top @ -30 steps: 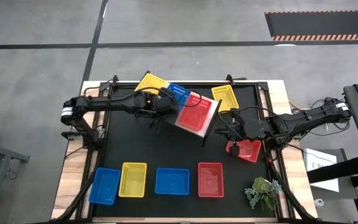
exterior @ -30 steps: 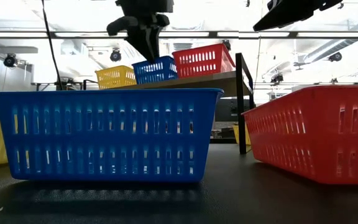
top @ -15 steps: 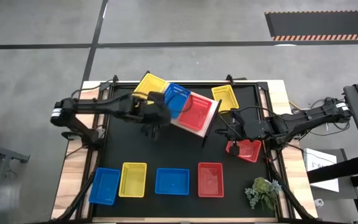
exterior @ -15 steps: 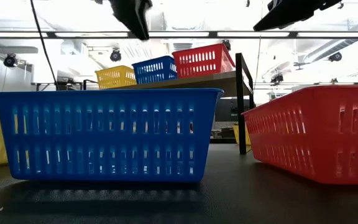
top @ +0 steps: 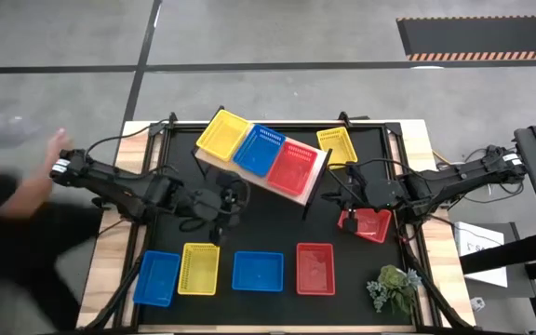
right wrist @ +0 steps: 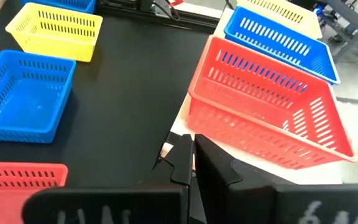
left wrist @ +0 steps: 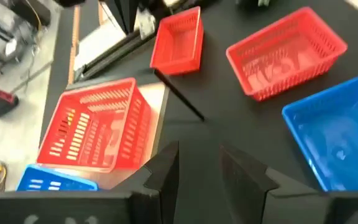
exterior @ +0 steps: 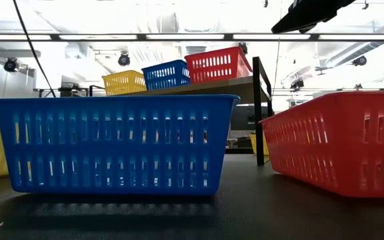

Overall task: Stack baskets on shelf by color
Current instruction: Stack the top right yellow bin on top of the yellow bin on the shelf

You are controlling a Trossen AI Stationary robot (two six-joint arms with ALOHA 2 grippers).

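Note:
The wooden shelf (top: 321, 164) carries a yellow basket (top: 223, 133), a blue basket (top: 260, 149) and a red basket (top: 293, 167) side by side, each on its bottom. They also show in the low view, where the blue one (exterior: 167, 74) stands in the middle. My left gripper (top: 235, 198) is open and empty over the table, near-left of the shelf; its fingers show in the left wrist view (left wrist: 197, 165). My right gripper (top: 335, 198) is shut and empty just right of the shelf, facing the shelf's red basket (right wrist: 266, 118).
A blue (top: 157, 277), a yellow (top: 200, 268), a blue (top: 258, 271) and a red basket (top: 315, 268) stand in a row near the front edge. A red basket (top: 366, 224) lies at the right, a yellow one (top: 337, 146) at the far right. A plant (top: 394, 288) is front right. A blurred person (top: 26, 186) is at the left.
My left gripper has drawn back from above the shelf's blue basket toward the table's near edge and left the low view. The blue basket stays on the shelf between the yellow and the red. A person has come into view at the table's left.

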